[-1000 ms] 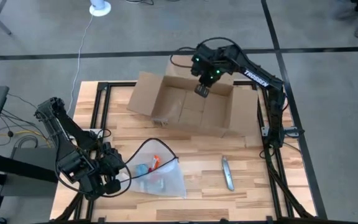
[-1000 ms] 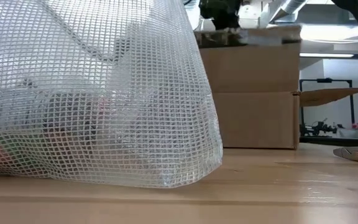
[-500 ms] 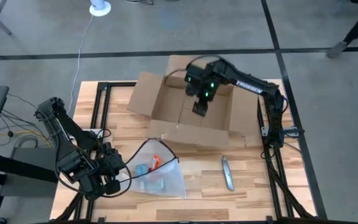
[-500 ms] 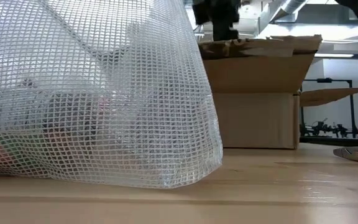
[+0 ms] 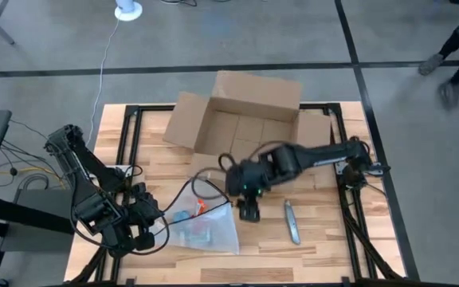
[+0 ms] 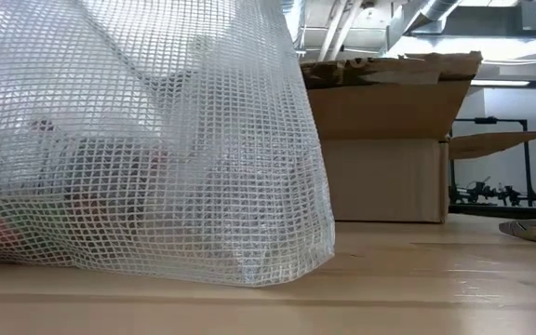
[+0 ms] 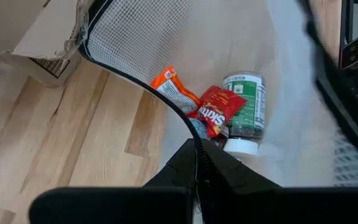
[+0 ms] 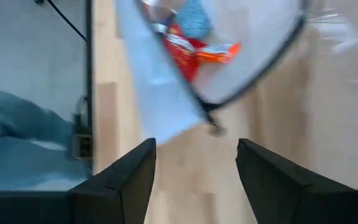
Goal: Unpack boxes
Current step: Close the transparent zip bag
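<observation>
The brown cardboard box (image 5: 249,127) stands open on the table's far half, its flaps spread; the low view shows its near wall (image 6: 380,140). A clear mesh bag (image 5: 205,227) lies at the near left, holding a red sweet packet (image 7: 216,109), an orange packet (image 7: 176,90) and a green-labelled bottle (image 7: 244,112). My left gripper (image 5: 146,227) is shut on the bag's dark rim. My right gripper (image 5: 248,211) hovers open over the table beside the bag's right edge, nothing between its fingers (image 8: 132,180); the bag's mouth (image 8: 253,68) lies ahead of it. My left gripper pinches the bag's black rim (image 7: 193,138) between its two shut fingers, coming from the table's left and slanting down. From the fingers the rim arches away in an open loop (image 5: 190,185). The bag's body and contents rest on the table.
A grey knife-like tool (image 5: 292,222) lies on the wood to the right of my right gripper. The black frame rails (image 5: 349,199) run along the table's edges. A person's legs (image 5: 453,44) pass on the floor beyond the far right corner.
My right gripper has left the space above the open box, travelled toward the table's near edge and come down beside the mesh bag's right edge. The left gripper and the bag have kept still.
</observation>
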`<state>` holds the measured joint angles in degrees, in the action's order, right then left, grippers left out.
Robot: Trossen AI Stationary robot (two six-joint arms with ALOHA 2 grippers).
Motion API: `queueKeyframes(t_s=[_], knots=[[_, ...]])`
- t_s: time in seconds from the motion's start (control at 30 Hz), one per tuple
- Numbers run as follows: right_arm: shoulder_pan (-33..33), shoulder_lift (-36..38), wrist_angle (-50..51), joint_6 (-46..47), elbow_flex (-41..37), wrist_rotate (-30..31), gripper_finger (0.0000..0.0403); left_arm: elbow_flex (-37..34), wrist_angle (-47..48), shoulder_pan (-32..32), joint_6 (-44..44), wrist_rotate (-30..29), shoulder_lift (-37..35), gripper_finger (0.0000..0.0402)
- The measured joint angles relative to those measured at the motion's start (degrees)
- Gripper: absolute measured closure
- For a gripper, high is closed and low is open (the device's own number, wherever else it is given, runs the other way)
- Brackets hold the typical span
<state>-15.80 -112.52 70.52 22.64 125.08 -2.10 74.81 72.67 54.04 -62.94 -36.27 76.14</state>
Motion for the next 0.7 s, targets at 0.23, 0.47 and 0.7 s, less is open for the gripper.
queueKeyframes(t_s=[0.23,0.47,0.7], knots=[[-6.3,-2.8,0.0,11.1,-0.1,2.3,0.0212,0.0,-0.1,0.0,1.1,-0.1,0.0,0.0402],[-6.4,-9.7,-0.5,9.5,-0.1,5.1,0.0221,0.0,-0.2,0.0,2.9,-0.7,0.0,0.0402],[-3.5,-12.6,-0.8,6.9,-0.1,7.2,0.024,0.0,-0.3,0.0,3.2,-0.6,0.0,0.0402]])
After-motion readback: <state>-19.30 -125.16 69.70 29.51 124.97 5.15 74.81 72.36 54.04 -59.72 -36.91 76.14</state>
